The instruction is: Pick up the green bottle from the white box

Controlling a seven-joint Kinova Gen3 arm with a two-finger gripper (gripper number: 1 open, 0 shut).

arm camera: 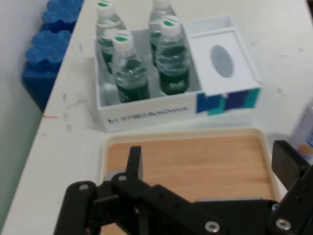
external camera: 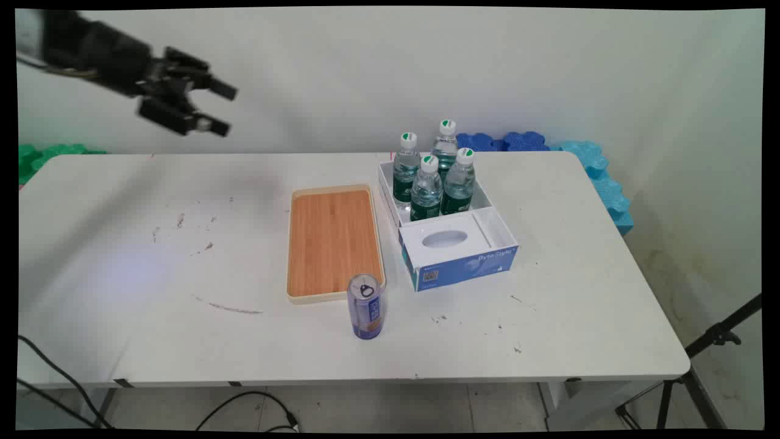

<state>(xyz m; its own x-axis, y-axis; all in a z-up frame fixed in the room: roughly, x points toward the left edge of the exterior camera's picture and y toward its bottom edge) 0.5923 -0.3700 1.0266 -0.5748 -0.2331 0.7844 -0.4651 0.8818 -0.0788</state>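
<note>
My gripper point(external camera: 220, 110) hangs open and empty high above the table's far left, well away from everything on it. A wooden tray with a cream rim point(external camera: 332, 244) lies bare at the table's middle. Just off its near right corner stands a blue can point(external camera: 365, 306), upright. Right of the tray is a white and blue box point(external camera: 463, 265); several water bottles point(external camera: 426, 183) stand in its far part and a white insert with an oval hole point(external camera: 445, 239) fills the near part. In the hand view the gripper point(arm camera: 210, 161) looks down over the tray point(arm camera: 195, 156), with the box point(arm camera: 146, 115), the bottles point(arm camera: 171, 58) and the can point(arm camera: 304, 132) beyond.
Dark blue foam pieces point(external camera: 506, 141) and light blue ones point(external camera: 603, 177) lie behind and beside the table's far right corner, and green foam point(external camera: 42, 155) at the far left. A black tripod point(external camera: 713, 341) stands at the lower right. Cables run under the near edge.
</note>
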